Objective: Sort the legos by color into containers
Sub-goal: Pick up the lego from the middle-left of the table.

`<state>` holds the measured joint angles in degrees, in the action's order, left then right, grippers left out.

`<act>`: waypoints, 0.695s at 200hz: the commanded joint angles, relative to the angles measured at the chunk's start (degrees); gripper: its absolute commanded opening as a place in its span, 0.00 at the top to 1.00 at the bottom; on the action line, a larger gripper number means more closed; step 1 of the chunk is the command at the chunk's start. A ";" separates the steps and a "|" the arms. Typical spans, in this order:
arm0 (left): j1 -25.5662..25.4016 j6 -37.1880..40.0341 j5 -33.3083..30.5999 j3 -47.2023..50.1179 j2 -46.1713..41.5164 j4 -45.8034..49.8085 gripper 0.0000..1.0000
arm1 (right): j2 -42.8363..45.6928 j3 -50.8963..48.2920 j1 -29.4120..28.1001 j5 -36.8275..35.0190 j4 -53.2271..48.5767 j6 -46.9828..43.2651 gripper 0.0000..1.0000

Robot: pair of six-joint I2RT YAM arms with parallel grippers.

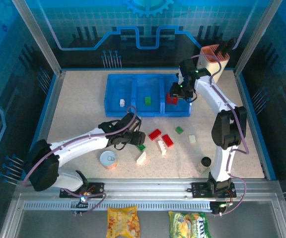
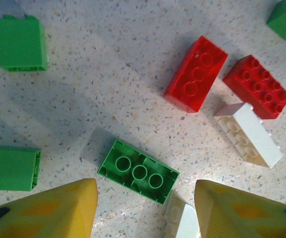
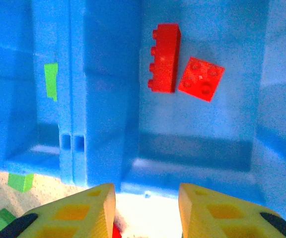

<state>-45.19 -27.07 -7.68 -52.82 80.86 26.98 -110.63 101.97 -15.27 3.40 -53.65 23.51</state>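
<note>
The left gripper (image 2: 145,213) is spread wide. Its smooth yellow wedge-shaped fingers (image 2: 48,208) are empty and sit either side of a green brick (image 2: 138,171). That brick lies upside down on the speckled tabletop (image 2: 108,74), with three round tubes showing in its hollow underside. A white brick (image 2: 182,218) sits just beside its lower corner. Farther out are two glossy red bricks (image 2: 196,73) side by side, one with its studs up. A long white block (image 2: 250,134) lies just beside them, and more green blocks (image 2: 21,42) lie off to the left.

The right gripper (image 3: 147,213) is likewise released, with nothing across the gap between its fingers. It hangs at the near wall of the translucent blue plastic tray (image 3: 103,99). In the right-hand compartment a long red piece (image 3: 164,57) rests on its side, close to a square four-stud red piece (image 3: 201,78). The middle compartment holds a green piece (image 3: 50,82), and the left one holds a small white piece (image 1: 122,102).
</note>
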 commanded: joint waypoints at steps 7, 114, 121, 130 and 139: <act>-0.44 -1.67 1.77 -2.75 3.73 4.47 0.45 | 5.80 -5.33 -0.01 -0.47 1.94 0.55 0.61; -3.63 -26.11 -1.99 -12.76 17.94 14.68 0.33 | 16.35 -18.34 0.59 -1.80 3.37 -0.04 0.60; -3.93 -27.67 -2.33 -13.13 18.60 14.69 0.30 | 16.62 -18.47 0.59 -1.81 3.37 -0.28 0.60; -4.27 -29.44 -2.54 -13.65 19.40 14.81 0.27 | 16.92 -18.76 0.69 -1.79 3.44 -0.71 0.60; -4.50 -30.89 -2.69 -14.20 20.15 15.03 0.26 | 17.12 -18.91 0.91 -1.73 3.46 -1.04 0.60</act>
<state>-48.77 -49.93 -8.60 -64.64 98.98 38.83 -95.70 84.09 -15.22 2.26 -50.43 23.79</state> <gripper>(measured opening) 0.723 0.397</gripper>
